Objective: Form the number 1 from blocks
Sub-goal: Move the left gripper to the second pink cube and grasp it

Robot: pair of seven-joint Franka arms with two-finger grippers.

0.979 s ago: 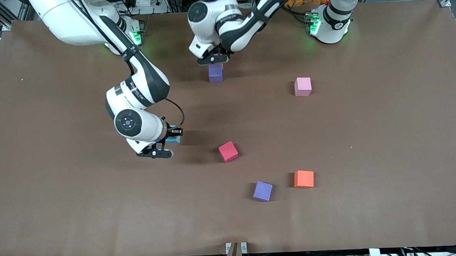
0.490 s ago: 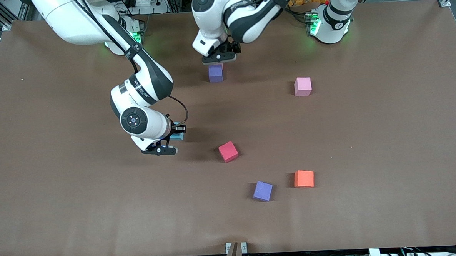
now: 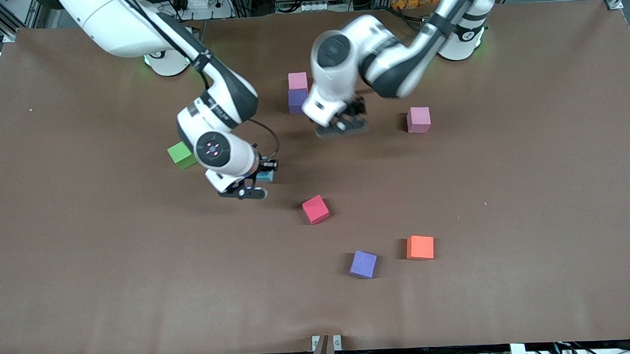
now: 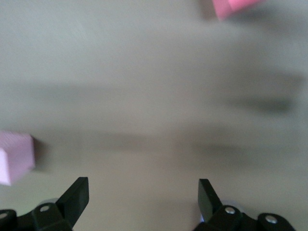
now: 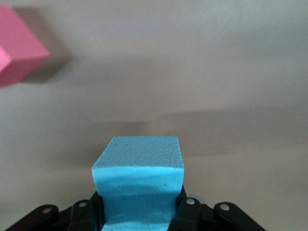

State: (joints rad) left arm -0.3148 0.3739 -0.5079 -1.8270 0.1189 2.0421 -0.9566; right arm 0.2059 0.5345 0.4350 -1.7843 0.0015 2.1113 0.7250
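Observation:
A light pink block (image 3: 298,80) lies touching an indigo-purple block (image 3: 297,100), the pink one farther from the front camera. A second pink block (image 3: 418,120) lies toward the left arm's end. The red block (image 3: 315,209) and a second purple block (image 3: 363,264) lie nearer the camera. My left gripper (image 3: 342,125) (image 4: 142,199) hangs open and empty over bare table between the pair and the lone pink block, and a pink block (image 4: 14,156) shows in its wrist view. My right gripper (image 3: 261,174) (image 5: 139,211) is shut on the teal block (image 3: 266,176) (image 5: 139,178), over the table beside the red block (image 5: 19,43).
A green cube (image 3: 181,154) sits beside the right arm's wrist, toward that arm's end. An orange cube (image 3: 420,247) lies beside the nearer purple block. The brown table (image 3: 534,215) stretches wide toward the left arm's end and toward the camera.
The left gripper has let go of a pink block beside the purple one and swung away toward the lone pink block. The right gripper carried the teal block toward the pair, uncovering the green cube.

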